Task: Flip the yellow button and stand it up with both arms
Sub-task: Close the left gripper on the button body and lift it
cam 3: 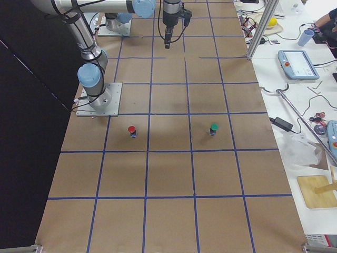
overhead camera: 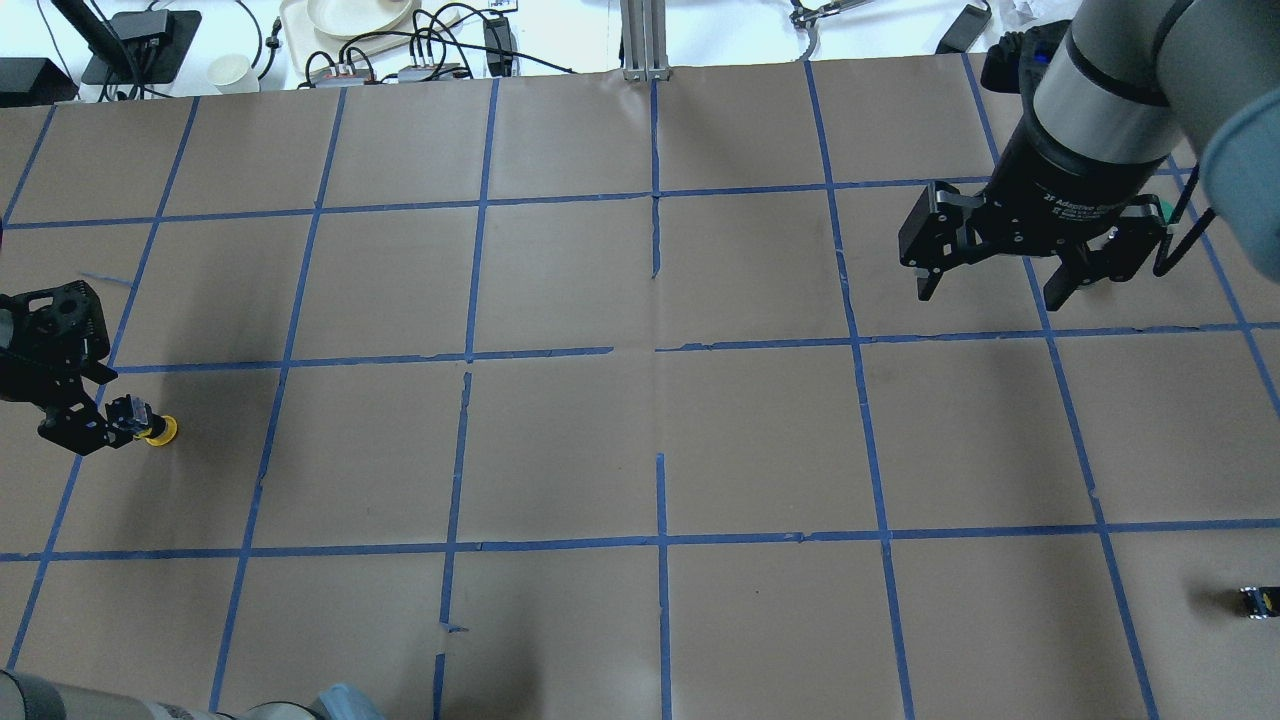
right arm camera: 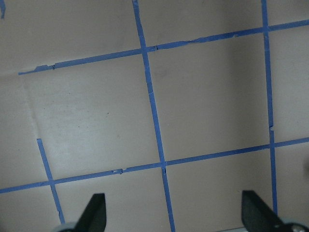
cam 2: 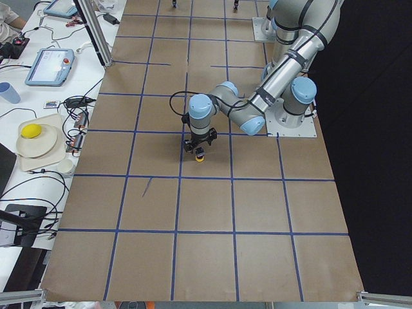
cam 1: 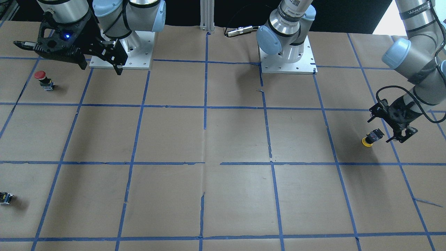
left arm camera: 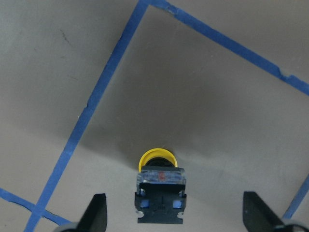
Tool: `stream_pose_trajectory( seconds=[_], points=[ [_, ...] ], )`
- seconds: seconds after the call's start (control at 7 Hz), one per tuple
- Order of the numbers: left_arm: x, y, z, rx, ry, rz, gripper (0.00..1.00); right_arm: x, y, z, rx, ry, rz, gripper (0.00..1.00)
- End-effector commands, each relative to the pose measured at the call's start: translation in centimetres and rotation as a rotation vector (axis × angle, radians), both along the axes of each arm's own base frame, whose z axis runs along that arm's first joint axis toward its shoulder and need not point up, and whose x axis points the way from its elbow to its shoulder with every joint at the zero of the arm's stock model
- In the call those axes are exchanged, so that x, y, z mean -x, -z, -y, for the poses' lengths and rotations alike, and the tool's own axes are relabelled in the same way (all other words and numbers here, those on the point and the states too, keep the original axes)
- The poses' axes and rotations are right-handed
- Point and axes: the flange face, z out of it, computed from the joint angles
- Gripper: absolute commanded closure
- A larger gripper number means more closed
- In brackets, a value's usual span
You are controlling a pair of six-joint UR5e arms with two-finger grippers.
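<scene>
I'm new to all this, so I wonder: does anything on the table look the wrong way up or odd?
Yes. The yellow button sits upside down, cap down and block body up, inside the open left pincer, which is not touching it. The red button, by contrast, stands cap up.

Button (left arm camera: 160, 186) lies on the bench (cam 1: 223, 139) way over on the robot's left, between the left gripper (left arm camera: 175, 210) fingers (left arm camera: 98, 210), touching neither, cap end pointing away. Right gripper (overhead camera: 990, 292) is well apart, over the right side.
</scene>
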Motion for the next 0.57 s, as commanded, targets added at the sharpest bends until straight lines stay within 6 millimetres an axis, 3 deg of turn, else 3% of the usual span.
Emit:
stream_pose_trajectory(
  seconds=[0.0, 0.43],
  points=[
    [-0.61, 1.79, 0.69, 0.019, 0.003, 0.022, 0.04, 0.01, -0.25, -0.32, -0.002, 0.003, -0.001, 0.00],
    [-0.53, 1.75, 0.77, 0.016, 0.006, 0.026, 0.15, 0.04, 0.04, -0.34, -0.016, 0.008, -0.004, 0.00]
  ],
)
